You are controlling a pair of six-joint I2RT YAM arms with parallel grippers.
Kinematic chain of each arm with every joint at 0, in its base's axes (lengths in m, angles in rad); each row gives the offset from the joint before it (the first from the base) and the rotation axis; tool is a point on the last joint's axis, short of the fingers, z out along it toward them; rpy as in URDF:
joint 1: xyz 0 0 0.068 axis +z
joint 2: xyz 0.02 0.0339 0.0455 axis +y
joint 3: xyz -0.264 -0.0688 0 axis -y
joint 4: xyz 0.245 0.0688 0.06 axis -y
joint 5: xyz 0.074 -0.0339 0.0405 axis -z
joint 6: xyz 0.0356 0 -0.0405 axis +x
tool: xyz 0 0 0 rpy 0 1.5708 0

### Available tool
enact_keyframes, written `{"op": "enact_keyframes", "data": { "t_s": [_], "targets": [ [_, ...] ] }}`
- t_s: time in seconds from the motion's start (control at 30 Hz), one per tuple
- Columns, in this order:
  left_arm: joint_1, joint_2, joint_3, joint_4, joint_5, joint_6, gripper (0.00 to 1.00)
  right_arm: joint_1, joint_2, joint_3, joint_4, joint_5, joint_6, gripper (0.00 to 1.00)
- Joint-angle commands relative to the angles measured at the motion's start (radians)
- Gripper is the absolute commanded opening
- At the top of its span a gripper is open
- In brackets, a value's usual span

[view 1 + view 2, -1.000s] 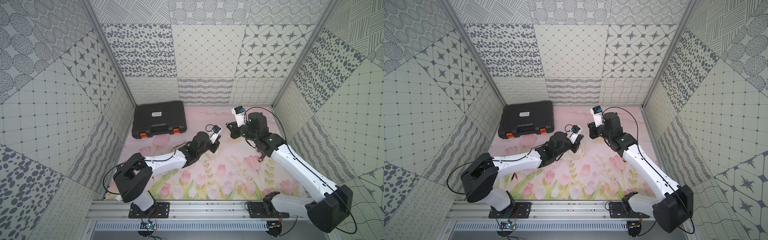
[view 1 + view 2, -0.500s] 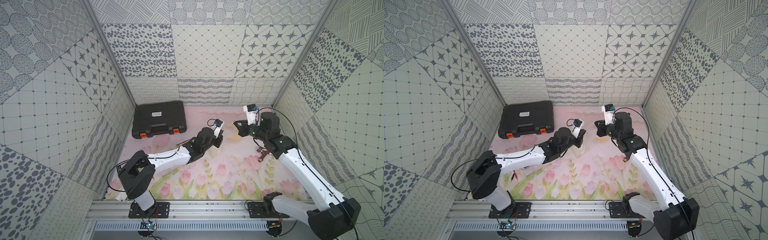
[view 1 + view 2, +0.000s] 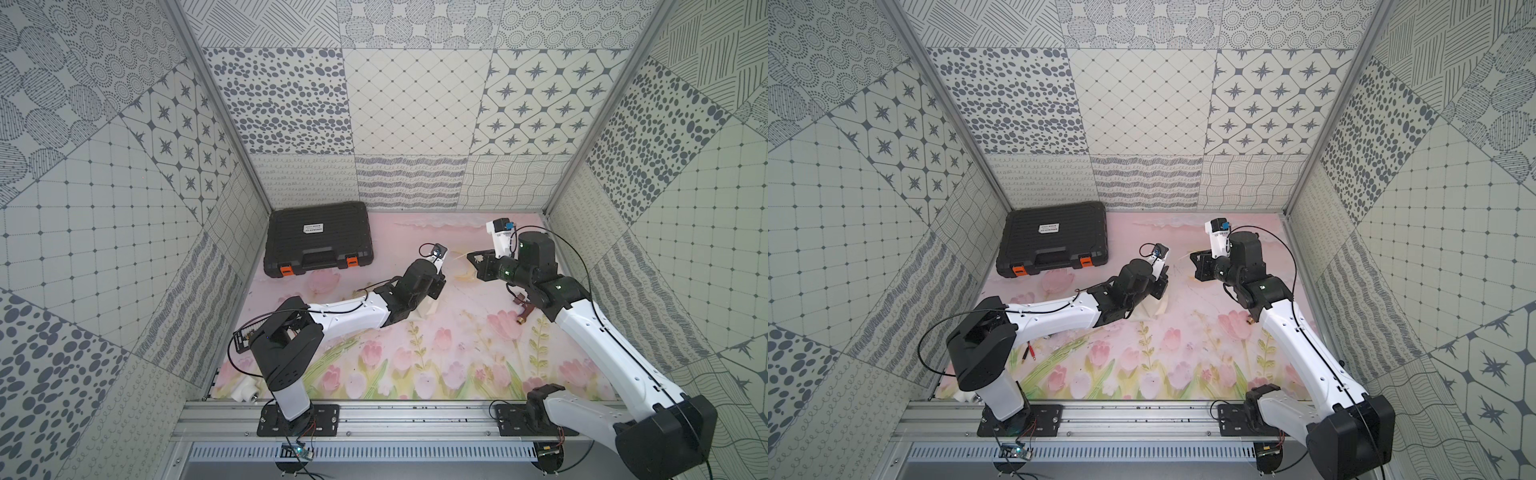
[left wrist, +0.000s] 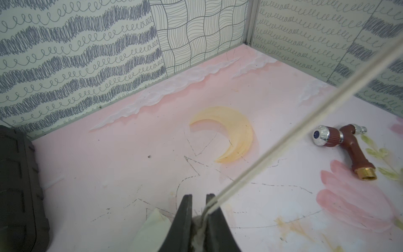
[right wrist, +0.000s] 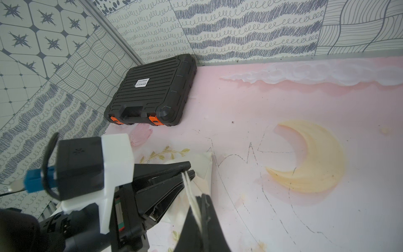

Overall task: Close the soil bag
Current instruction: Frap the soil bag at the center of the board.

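Our right pincer (image 5: pixel 199 204) is clamped on the thin cream cord (image 4: pixel 283 139), taut from the soft cream-white cloth drawstring pouch (image 3: pixel 1152 309) on the pink floral desk (image 3: pixel 457 353) beneath our left pincer (image 4: pixel 198 196), whose grip we cannot judge.

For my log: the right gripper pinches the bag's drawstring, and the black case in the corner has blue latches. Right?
Not blue: the right wrist view shows orange latches on the black case in the corner. The right gripper does pinch the drawstring of the soil bag.
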Motion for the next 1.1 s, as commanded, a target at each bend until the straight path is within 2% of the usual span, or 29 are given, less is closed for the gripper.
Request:
{"op": "enact_keyframes", "data": {
  "t_s": [0.0, 0.17, 0.33, 0.4, 0.47, 0.6, 0.7, 0.9, 1.07],
  "targets": [
    [0.061, 0.048, -0.085, -1.073, -0.504, -0.022, 0.16, -0.094, -0.173, 0.107, 0.564, 0.138, 0.038, 0.00],
    [0.117, 0.036, -0.108, -1.070, -0.515, -0.041, 0.17, -0.096, -0.175, 0.088, 0.561, 0.115, 0.045, 0.00],
    [0.136, 0.029, -0.115, -1.044, -0.558, -0.035, 0.18, -0.096, -0.172, 0.085, 0.561, 0.089, 0.048, 0.00],
    [0.135, -0.014, -0.117, -1.001, -0.534, -0.004, 0.17, -0.096, -0.162, 0.087, 0.561, 0.055, 0.059, 0.00],
    [0.130, -0.080, -0.131, -0.921, -0.471, 0.047, 0.17, -0.096, -0.146, 0.081, 0.572, 0.009, 0.086, 0.00],
    [0.125, -0.243, -0.157, -0.764, -0.235, 0.099, 0.20, -0.087, -0.114, 0.041, 0.621, -0.067, 0.147, 0.00],
    [0.125, -0.318, -0.179, -0.631, -0.088, 0.124, 0.23, -0.056, -0.102, 0.021, 0.630, -0.093, 0.143, 0.00],
    [0.125, -0.343, -0.155, -0.484, 0.115, 0.133, 0.26, 0.018, -0.065, 0.039, 0.623, -0.126, 0.107, 0.00],
    [0.125, -0.341, -0.125, -0.386, 0.209, 0.134, 0.30, 0.063, -0.032, 0.070, 0.617, -0.137, 0.081, 0.00]
  ]
}}
